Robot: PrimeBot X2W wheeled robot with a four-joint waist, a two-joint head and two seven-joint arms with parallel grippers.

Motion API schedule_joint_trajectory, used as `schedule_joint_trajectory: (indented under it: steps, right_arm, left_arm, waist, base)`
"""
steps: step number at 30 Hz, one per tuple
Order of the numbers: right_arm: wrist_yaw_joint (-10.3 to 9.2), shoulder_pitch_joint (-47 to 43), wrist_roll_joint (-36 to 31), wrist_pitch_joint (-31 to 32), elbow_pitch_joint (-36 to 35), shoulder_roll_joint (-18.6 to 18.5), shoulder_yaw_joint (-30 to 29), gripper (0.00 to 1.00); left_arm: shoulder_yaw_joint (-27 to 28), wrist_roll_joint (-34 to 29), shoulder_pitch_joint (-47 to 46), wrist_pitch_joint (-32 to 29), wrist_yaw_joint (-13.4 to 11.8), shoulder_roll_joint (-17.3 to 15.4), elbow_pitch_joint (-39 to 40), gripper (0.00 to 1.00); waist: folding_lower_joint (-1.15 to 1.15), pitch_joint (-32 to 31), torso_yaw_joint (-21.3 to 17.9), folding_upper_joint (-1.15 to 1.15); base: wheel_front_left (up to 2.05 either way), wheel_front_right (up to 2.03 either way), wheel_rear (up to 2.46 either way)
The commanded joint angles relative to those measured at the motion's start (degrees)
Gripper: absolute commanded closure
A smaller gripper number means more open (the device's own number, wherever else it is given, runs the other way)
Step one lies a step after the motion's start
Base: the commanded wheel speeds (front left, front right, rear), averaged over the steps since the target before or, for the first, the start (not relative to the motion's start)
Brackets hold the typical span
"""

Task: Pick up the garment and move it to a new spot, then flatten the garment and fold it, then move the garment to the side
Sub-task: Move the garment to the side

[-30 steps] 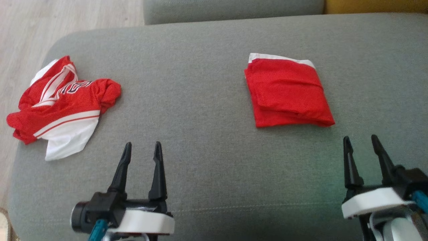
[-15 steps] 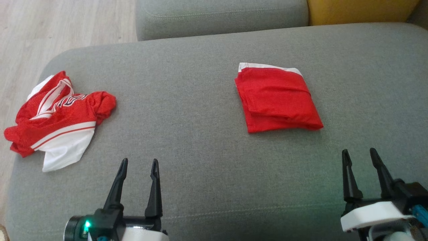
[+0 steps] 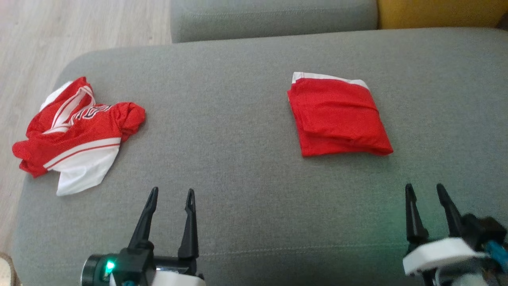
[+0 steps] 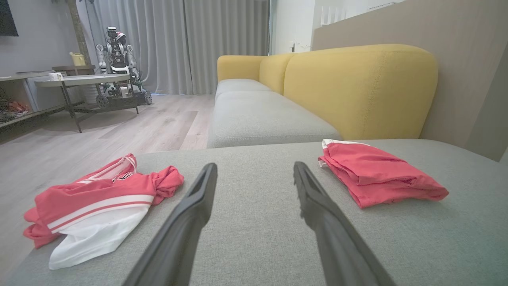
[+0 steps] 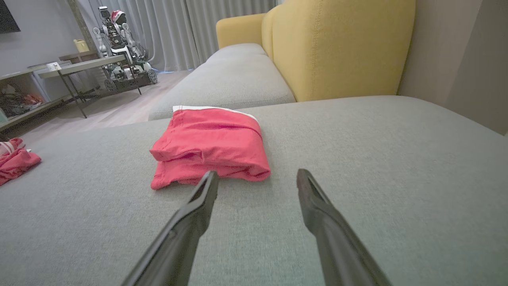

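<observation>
I am holding my left gripper [image 3: 172, 193] with its fingers apart and empty, low over the grey sofa cushion [image 3: 246, 186]; my right gripper [image 3: 424, 187] is likewise standing spread with nothing between its fingers, a little short of the folded garment [image 3: 337, 119]; the crumpled jersey [image 3: 75, 133] is lying at the cushion's left end, its outer edge sitting close to the rim above the floor [image 3: 24, 47]; I am judging that heap to be the piece needing work, since the folded one is looking finished. The dangers I am weighing: in reaching for the jersey I may be pinching only one thin layer, so that it is slipping free on the lift; I may be nudging the heap over the rim and onto the floor; the cloth may be bunching rather than spreading when I am flattening it; and a careless sweep of my right arm may be undoing the folded stack.
</observation>
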State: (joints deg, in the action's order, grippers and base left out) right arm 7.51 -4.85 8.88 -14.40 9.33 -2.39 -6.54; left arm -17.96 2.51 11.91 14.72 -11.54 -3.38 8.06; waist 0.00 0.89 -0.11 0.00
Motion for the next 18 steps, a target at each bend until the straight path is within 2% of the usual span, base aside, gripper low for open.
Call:
schedule_joint_trajectory:
  steps: [1, 5, 9, 10, 13, 18]
  right_arm:
    - [-0.02, 4.67, 0.5, -0.6, -0.49, -0.49, 1.58, 0.0]
    - [-0.02, 12.31, 0.02, -0.6, 5.22, -0.49, 0.8, 0.0]
    - [-0.02, 21.9, -0.7, 0.54, 14.66, -1.53, -1.09, 0.0]
    - [-0.02, 26.83, 0.73, 2.93, 19.42, -2.86, -3.15, 0.0]
    - [-0.02, 32.74, 0.76, 6.96, 25.59, -6.06, -4.33, 0.0]
    - [-0.02, 39.51, 0.78, 10.83, 33.24, -11.1, -1.0, 0.0]
  left_arm:
    - [1.07, -0.76, -2.63, 0.28, -0.08, 0.45, 2.35, 0.0]
    - [-0.57, -1.04, -3.97, 0.28, -0.37, 0.47, 2.71, 0.0]
    - [-2.43, -0.54, -5.78, 0.28, -0.77, 0.48, 2.6, 0.0]
    - [-3.51, -0.16, -7.0, 0.28, -1.01, 0.49, 2.47, 0.0]
    - [-5.08, 0.35, -8.72, 0.28, -1.32, 0.49, 2.12, 0.0]
    - [-6.72, 1.0, -10.98, 0.28, -1.83, 0.49, 1.6, 0.0]
  waist:
    - [0.0, 0.89, 0.51, 0.0]
    - [0.0, 3.2, 1.47, 0.0]
    - [0.0, 5.99, 2.66, 0.0]
    - [0.0, 7.53, 3.51, 0.0]
    - [0.0, 9.65, 4.76, 0.0]
    - [0.0, 12.25, 6.14, 0.0]
  base:
    - [0.0, 0.0, 0.0]
    - [0.0, 0.0, 0.0]
    - [0.0, 0.0, 0.0]
    - [0.0, 0.0, 0.0]
    - [0.0, 0.0, 0.0]
    - [0.0, 0.0, 0.0]
